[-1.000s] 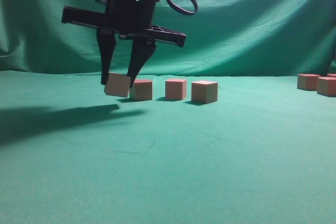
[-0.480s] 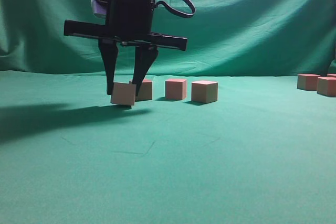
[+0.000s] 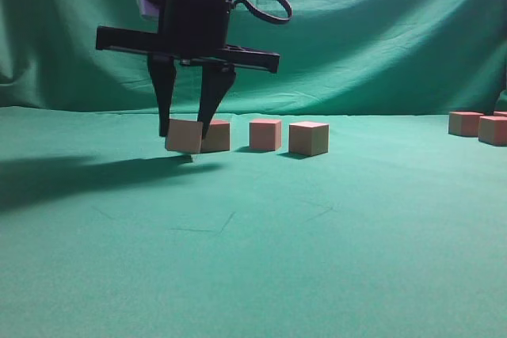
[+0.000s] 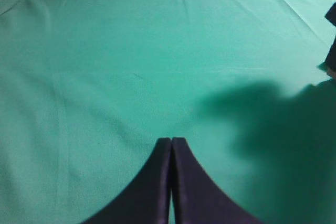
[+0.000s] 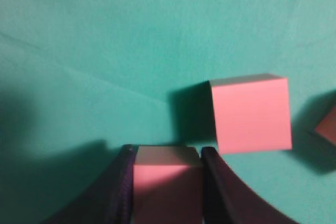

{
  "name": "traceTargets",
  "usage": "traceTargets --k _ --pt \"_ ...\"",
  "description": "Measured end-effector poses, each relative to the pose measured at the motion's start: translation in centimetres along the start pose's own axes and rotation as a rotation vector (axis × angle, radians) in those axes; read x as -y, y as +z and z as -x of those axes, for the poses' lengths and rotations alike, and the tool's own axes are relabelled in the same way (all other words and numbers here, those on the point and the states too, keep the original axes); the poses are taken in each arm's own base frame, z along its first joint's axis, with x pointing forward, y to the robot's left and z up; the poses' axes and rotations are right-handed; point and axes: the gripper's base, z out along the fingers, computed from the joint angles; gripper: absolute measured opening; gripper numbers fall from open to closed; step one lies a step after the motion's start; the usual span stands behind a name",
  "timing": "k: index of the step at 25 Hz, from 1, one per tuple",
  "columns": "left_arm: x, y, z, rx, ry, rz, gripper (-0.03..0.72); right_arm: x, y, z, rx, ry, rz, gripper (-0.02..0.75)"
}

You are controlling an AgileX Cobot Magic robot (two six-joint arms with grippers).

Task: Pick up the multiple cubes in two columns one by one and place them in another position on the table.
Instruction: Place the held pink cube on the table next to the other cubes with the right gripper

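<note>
My right gripper [image 3: 184, 131] reaches across to the left of the exterior view and is shut on a pinkish-tan cube [image 3: 184, 137], held level at or just above the green table [image 3: 317, 235]. In the right wrist view this cube [image 5: 167, 182] sits between the jaws [image 5: 167, 153]. Three more cubes stand in a row beside it [image 3: 215, 135], [image 3: 265, 134], [image 3: 308, 138]. The nearest one [image 5: 251, 113] lies just beyond the jaws to the right. My left gripper [image 4: 171, 141] is shut and empty over bare cloth.
More cubes stand at the far right [image 3: 465, 123], [image 3: 493, 130]. A draped green backdrop [image 3: 356, 37] hangs behind the table. A further cube's corner [image 5: 328, 124] shows at the right wrist view's edge. The right arm's dark edge [image 4: 331, 51] and its shadow show in the left wrist view.
The right gripper has shifted slightly right with the cube. The cube was tilted a second ago and now hangs level, next to the row's leftmost cube.
</note>
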Motion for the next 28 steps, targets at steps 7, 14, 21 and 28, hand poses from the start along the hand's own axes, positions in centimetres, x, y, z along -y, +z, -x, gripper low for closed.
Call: traceTargets --k 7,14,21,28 --pt "0.0 0.0 0.0 0.0 0.0 0.0 0.0 0.06 -0.4 0.34 0.022 0.002 -0.014 0.265" --pt "0.0 0.0 0.0 0.0 0.0 0.0 0.0 0.08 -0.4 0.31 0.019 0.03 -0.016 0.265" --pt "0.0 0.0 0.0 0.0 0.0 0.0 0.0 -0.01 -0.4 0.21 0.007 0.038 -0.007 0.265" --pt "0.0 0.0 0.0 0.0 0.0 0.0 0.0 -0.06 -0.4 0.18 0.004 0.034 -0.001 0.265"
